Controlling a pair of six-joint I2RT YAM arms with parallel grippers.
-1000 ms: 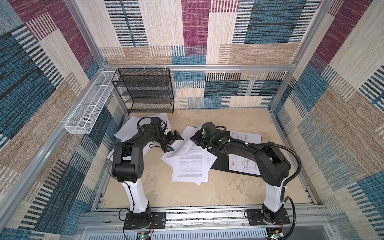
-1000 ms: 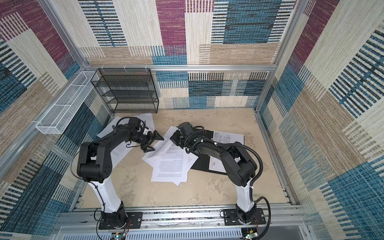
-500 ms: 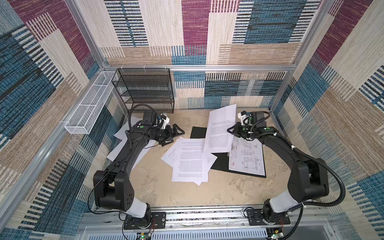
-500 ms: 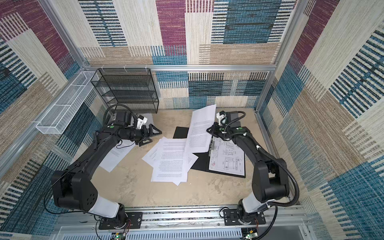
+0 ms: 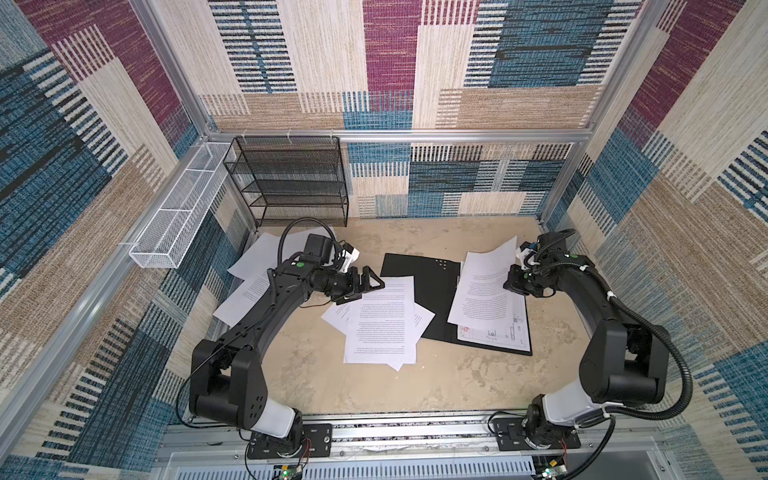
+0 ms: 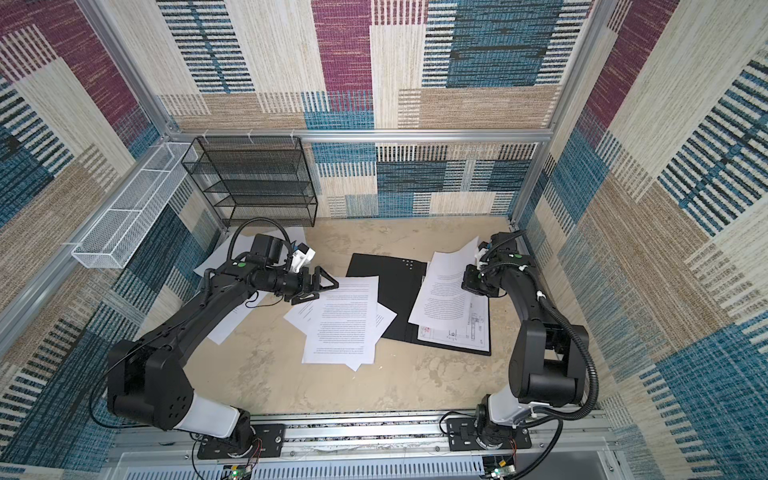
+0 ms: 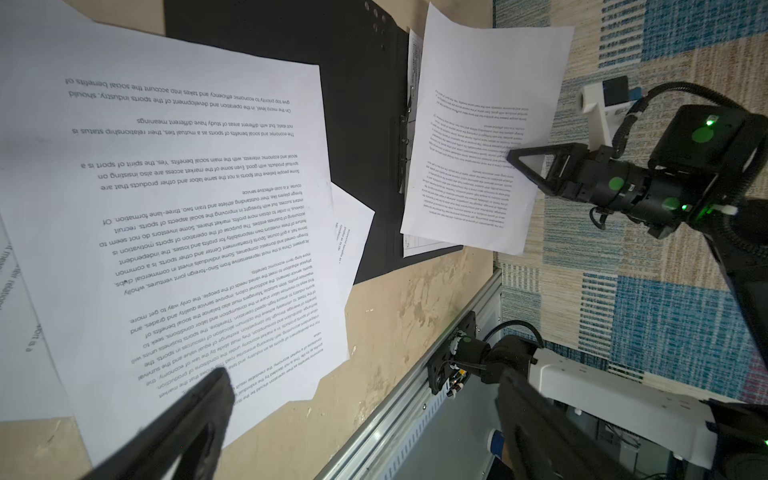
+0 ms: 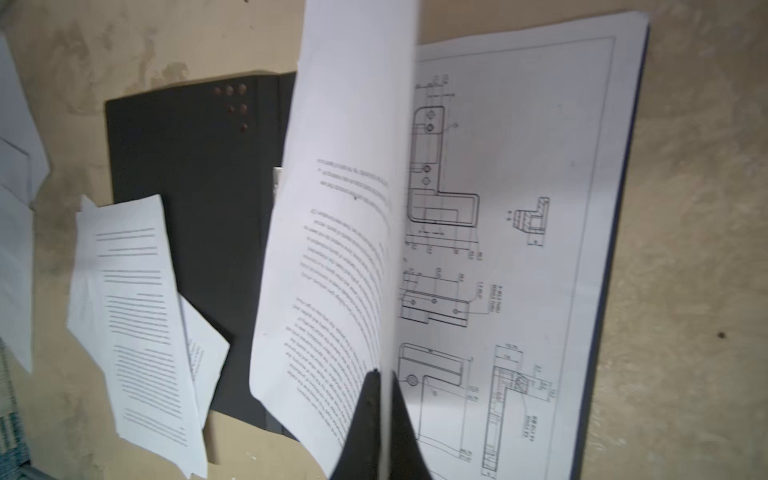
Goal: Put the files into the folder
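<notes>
The files [image 5: 380, 328], loose white paper sheets mostly printed with dense black text, lie scattered. A fanned pile sits mid-way across the beige tabletop [image 5: 374, 395], with its corners overlapping the folder [image 5: 419, 291]. A few more sheets lie under the left arm, and one drawing sheet [image 8: 519, 166] is already flat on the folder's right half. The folder, a flat rectangular cover showing its black inside, lies open on the table, touching the pile.

The right gripper [image 8: 380, 374] is clamped tight on the edge of one printed sheet [image 5: 484, 291]. It holds the sheet lifted and slanted above the drawing sheet, and the paper bows and curls away from the pinch. The left gripper [image 5: 368, 289] is spread wide with nothing in it, near the pile's far left corner.

Paper like this is probably almost weightless, limp and slick. A pinch on one edge carries it, but the free end can swing and catch air. It likely wants a slow descent and a release close to the folder, or it may skate off the smooth sheet beneath.

Sheets lying flat offer the jaws no edge. The best hold is probably a corner that overhangs another sheet or the folder's rim. Stacked sheets slide on each other, so one pinch may take two.
</notes>
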